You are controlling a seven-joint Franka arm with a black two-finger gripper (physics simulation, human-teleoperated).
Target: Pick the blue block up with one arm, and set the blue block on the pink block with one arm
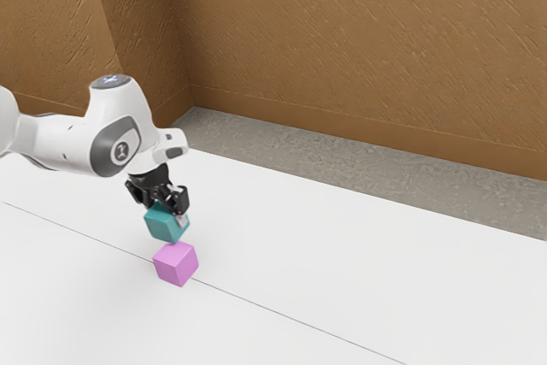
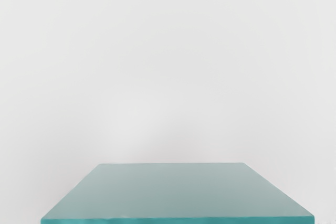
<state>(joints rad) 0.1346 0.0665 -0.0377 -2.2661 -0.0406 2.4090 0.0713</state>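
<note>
The block the task calls blue looks teal and hangs in the air, held between the black fingers of my gripper, which is shut on it. Directly below it, with a small gap, the pink block rests on the white table. In the wrist view the teal block's top face lies just under my hand, above bare white table; the pink block is hidden beneath it.
A thin dark seam crosses the table just behind the pink block. Beyond the table's far edge lie a grey floor strip and brown walls.
</note>
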